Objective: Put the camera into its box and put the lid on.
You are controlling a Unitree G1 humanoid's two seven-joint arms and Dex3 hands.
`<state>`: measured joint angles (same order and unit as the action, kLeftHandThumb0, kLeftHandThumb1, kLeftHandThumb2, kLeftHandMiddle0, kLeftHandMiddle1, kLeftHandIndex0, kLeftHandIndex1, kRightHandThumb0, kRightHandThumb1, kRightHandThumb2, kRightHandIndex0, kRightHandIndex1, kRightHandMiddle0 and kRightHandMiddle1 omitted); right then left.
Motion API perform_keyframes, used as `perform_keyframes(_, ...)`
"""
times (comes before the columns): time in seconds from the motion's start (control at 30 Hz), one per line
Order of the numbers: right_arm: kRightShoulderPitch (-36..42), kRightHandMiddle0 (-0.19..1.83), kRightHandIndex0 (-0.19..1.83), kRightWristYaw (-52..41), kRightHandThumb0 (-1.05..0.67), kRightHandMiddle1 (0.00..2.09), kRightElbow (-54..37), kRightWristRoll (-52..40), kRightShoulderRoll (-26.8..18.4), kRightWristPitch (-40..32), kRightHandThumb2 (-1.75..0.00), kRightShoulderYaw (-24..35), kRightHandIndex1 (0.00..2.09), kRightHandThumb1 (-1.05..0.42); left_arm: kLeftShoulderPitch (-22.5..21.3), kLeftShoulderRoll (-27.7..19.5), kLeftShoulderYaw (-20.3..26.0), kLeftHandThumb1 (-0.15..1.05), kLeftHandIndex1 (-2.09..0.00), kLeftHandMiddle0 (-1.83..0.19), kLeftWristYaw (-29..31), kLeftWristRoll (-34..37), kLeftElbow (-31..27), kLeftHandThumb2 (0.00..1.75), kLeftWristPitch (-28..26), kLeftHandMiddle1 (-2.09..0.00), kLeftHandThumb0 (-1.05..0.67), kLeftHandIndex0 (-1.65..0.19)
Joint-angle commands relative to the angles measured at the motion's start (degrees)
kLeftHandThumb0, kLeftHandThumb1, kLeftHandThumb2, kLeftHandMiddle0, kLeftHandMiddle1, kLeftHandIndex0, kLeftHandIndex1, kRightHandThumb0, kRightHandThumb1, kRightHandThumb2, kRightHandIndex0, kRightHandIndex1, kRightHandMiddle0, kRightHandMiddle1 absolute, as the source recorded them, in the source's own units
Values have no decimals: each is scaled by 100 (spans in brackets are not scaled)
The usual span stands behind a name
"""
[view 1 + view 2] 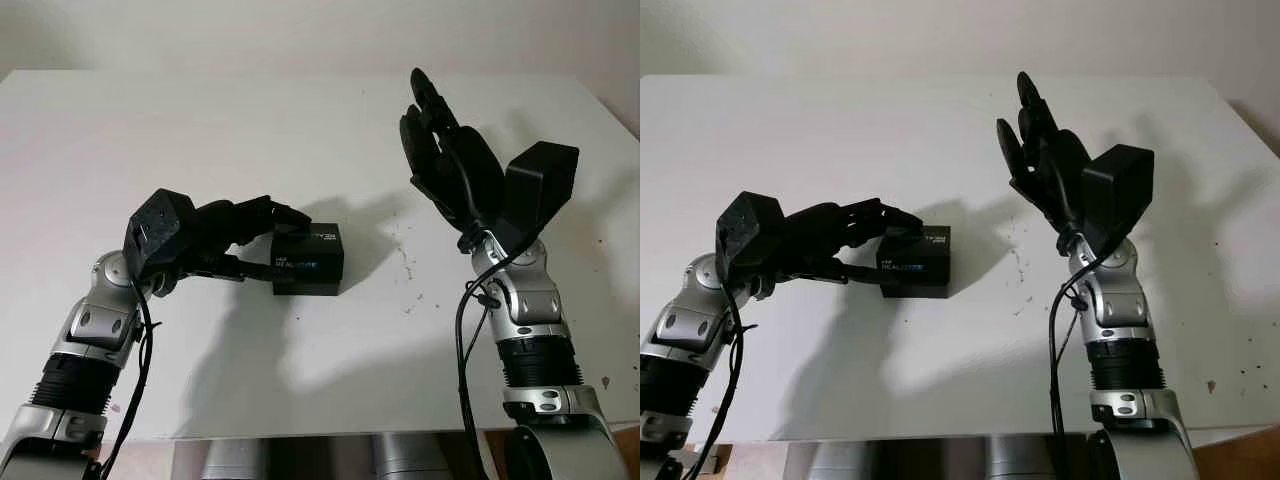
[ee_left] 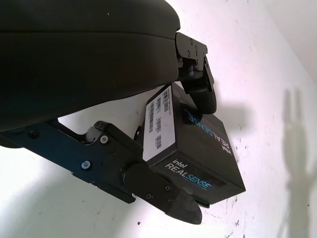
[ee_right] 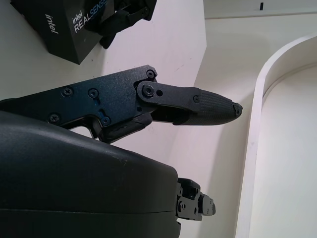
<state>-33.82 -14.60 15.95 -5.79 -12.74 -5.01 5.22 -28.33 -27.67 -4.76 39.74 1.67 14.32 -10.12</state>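
A black box [image 1: 310, 262] printed "intel REALSENSE" sits closed on the white table [image 1: 200, 130], a little left of the middle. My left hand [image 1: 266, 244] is closing on it from the left, with fingers [image 2: 200, 91] over its top and the thumb [image 2: 168, 196] against its front face. The box stays on the table surface. No camera shows outside the box. My right hand [image 1: 450, 160] is open and raised above the table to the right of the box, fingers pointing up and away, holding nothing. The box [image 3: 64, 25] also appears in the right wrist view, beyond a finger [image 3: 198, 106].
Small dark specks [image 1: 408, 270] dot the table to the right of the box. The table's front edge [image 1: 330, 432] runs just before both arms. A pale wall stands behind the far edge.
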Motion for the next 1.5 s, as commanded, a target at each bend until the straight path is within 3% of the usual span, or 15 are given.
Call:
perform_keyframes(0.0, -33, -15, -18, -19, -65, 5, -111, -13, -78, -39, -54, 17, 5, -105, 70, 8, -112, 77, -107, -16, 159, 28, 9, 5, -10, -124, -49, -7)
perform_keyframes(0.13, -49, -15, -18, -18, -66, 5, -114, 8, -85, -49, -54, 9, 5, -105, 84, 2, -109, 78, -111, -21, 156, 15, -98, 5, -115, -130, -40, -7)
perform_keyframes(0.33, -64, -16, -19, -39, -66, 5, -58, 16, -80, 50, -54, 9, 5, -105, 140, 106, -53, 79, -121, -29, 37, 31, -17, 6, 155, -138, -37, -14)
perform_keyframes(0.53, -67, -16, -19, -36, -67, 5, -67, 15, -77, 27, -53, 9, 5, -105, 234, 218, 66, 90, -135, -42, -112, 115, 65, 8, 418, -148, -32, -24)
perform_keyframes(0.77, -55, -15, -19, -49, -66, 5, -78, 1, -76, -2, -54, 14, 5, -105, 353, 192, 82, 103, -135, -48, -248, 40, -73, 8, 612, -148, -32, -30)
perform_keyframes(1.1, -26, -14, -17, -6, -66, 6, -66, 1, -50, 2, -53, 21, 6, -105, 614, 508, 326, 102, -143, -48, -565, 360, -299, 5, 781, -155, -26, -34)
perform_keyframes(1.47, -27, -14, -18, -33, -65, 5, -57, -30, -49, 0, -54, 29, 5, -105, 817, 537, 388, 100, -150, -45, -652, 418, -582, 5, 754, -158, -26, -32)
